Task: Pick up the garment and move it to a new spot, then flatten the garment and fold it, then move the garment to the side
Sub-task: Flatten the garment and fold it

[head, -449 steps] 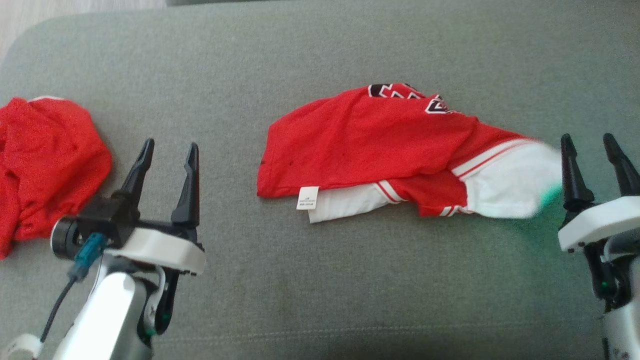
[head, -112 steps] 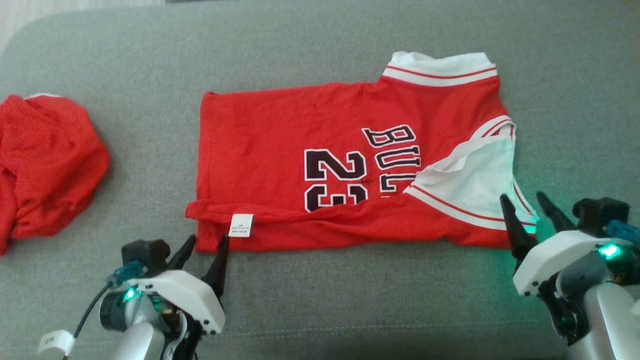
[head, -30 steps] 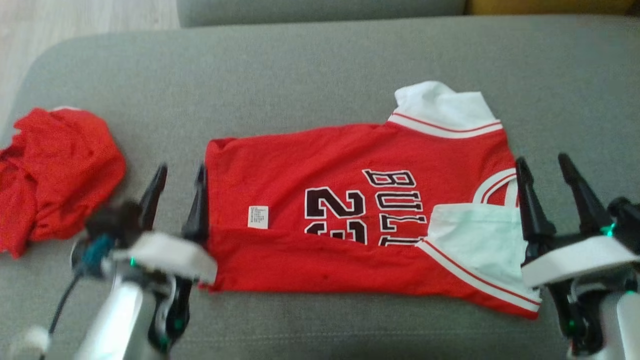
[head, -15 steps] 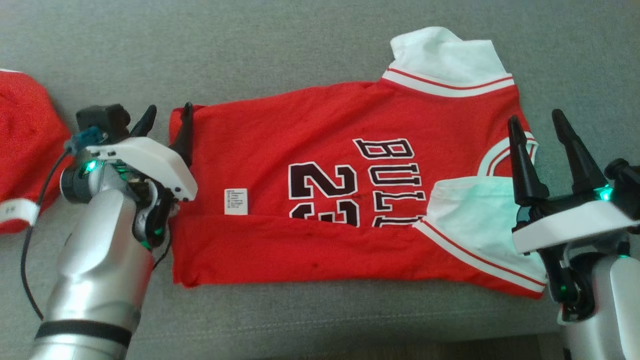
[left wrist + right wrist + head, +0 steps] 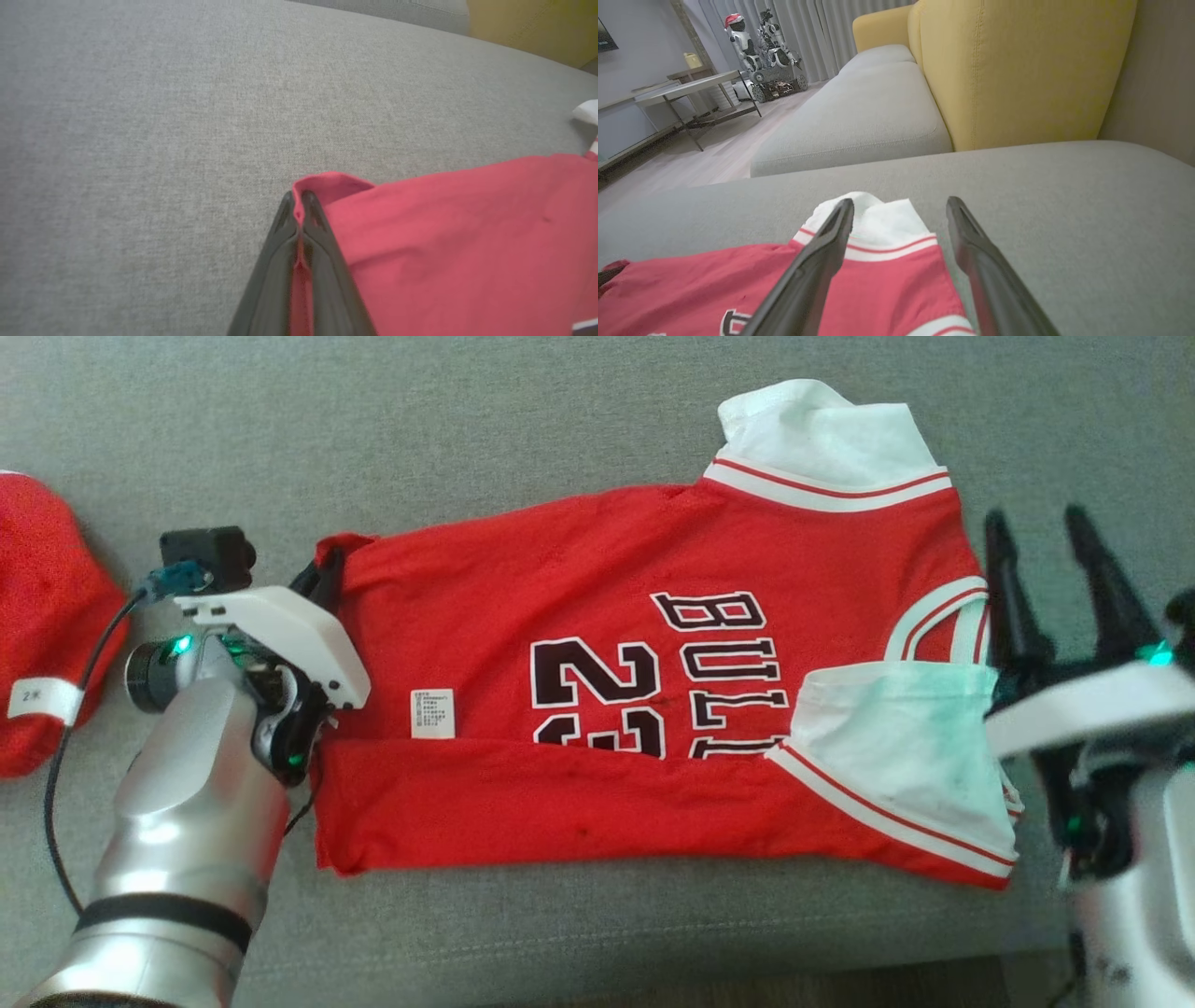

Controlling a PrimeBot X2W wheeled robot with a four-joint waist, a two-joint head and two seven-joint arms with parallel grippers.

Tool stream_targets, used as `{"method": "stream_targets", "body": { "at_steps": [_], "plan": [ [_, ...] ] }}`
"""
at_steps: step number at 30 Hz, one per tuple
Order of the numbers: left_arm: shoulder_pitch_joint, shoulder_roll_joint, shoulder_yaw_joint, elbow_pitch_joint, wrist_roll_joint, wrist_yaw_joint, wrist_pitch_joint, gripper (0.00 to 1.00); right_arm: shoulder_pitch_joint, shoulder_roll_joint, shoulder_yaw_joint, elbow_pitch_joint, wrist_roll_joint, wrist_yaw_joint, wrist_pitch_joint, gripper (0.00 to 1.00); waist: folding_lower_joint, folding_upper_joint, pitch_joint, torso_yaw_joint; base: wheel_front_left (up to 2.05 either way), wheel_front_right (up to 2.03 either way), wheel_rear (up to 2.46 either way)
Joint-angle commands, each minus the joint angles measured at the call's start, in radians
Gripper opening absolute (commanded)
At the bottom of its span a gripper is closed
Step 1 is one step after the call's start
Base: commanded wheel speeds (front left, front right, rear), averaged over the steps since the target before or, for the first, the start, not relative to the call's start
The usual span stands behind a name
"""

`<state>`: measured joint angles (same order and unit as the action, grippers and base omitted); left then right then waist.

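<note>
Now our left tool (image 5: 299, 212) clenches the far hem corner of the red cloth basketball jersey (image 5: 560, 569); right tool (image 5: 1038, 523) hangs released. We should pinch the shoulder before lifting together.

The red jersey (image 5: 560, 569) reads "23" and, seemingly, "BULL", partly covered

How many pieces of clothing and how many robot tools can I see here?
Clothing: 2 (red jersey, crumpled red garment)
Tools: 2 (left tool shut on the jersey's corner, right tool open)
Total: 4
</note>
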<state>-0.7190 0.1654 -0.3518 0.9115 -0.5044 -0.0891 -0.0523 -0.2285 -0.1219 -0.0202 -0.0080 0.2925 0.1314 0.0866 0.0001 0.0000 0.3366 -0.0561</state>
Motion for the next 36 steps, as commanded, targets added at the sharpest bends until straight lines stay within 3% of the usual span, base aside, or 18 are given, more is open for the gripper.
{"method": "stream_targets", "body": {
  "at_steps": [1,7,14,19,24,25,26,27,28,36],
  "plan": [
    [-0.045,0.029,0.022,-0.02,0.001,-0.001,-0.01,0.0,-0.046,-0.022,0.01,-0.027,0.005,-0.001,-0.011,1.0,-0.0001,0.0,0.0,0.001,0.0,0.0,0.0],
    [-0.09,0.001,0.002,-0.001,0.004,-0.01,-0.044,0.0,-0.26,-0.092,0.01,0.133,0.047,-0.001,0.001,1.0,-0.0001,0.0,0.022,0.033,0.0,0.0,0.0],
    [-0.15,-0.047,-0.034,0.015,0.008,-0.023,-0.07,0.0,-0.523,-0.176,0.1,0.478,0.055,-0.001,0.078,1.0,-0.0001,0.0,0.07,0.097,0.0,0.0,0.0],
    [-0.176,-0.072,-0.06,0.037,0.002,-0.03,-0.088,0.0,-0.617,-0.198,0.207,0.695,0.069,-0.001,0.147,1.0,-0.0001,0.0,0.088,0.13,0.0,0.0,0.0],
    [-0.19,-0.084,-0.077,0.06,-0.012,-0.035,-0.105,0.0,-0.676,-0.2,0.271,0.836,0.113,-0.001,0.195,1.0,-0.0001,0.0,0.096,0.141,0.0,0.0,0.0],
    [-0.192,-0.085,-0.08,0.064,-0.015,-0.036,-0.108,0.0,-0.686,-0.198,0.283,0.853,0.125,-0.001,0.199,0.91,-0.0001,0.0,0.097,0.141,0.0,0.0,0.0],
    [-0.194,-0.087,-0.082,0.069,-0.018,-0.037,-0.111,0.0,-0.695,-0.197,0.295,0.864,0.138,-0.001,0.198,0.46,-0.0001,0.0,0.097,0.141,0.0,0.0,0.0],
    [-0.196,-0.087,-0.084,0.073,-0.021,-0.037,-0.114,0.0,-0.704,-0.198,0.306,0.872,0.149,-0.001,0.189,0.29,-0.0001,0.0,0.097,0.141,0.0,0.0,0.0],
    [-0.198,-0.087,-0.085,0.078,-0.024,-0.038,-0.118,0.0,-0.713,-0.201,0.317,0.877,0.158,-0.001,0.176,0.0,-0.0001,0.0,0.097,0.14,0.0,0.0,0.0],
    [-0.217,-0.08,-0.087,0.09,-0.05,-0.04,-0.163,0.0,-0.775,-0.233,0.377,0.893,0.23,-0.001,0.026,0.0,-0.0001,0.0,0.069,0.131,0.0,0.0,0.0]
  ]
}}
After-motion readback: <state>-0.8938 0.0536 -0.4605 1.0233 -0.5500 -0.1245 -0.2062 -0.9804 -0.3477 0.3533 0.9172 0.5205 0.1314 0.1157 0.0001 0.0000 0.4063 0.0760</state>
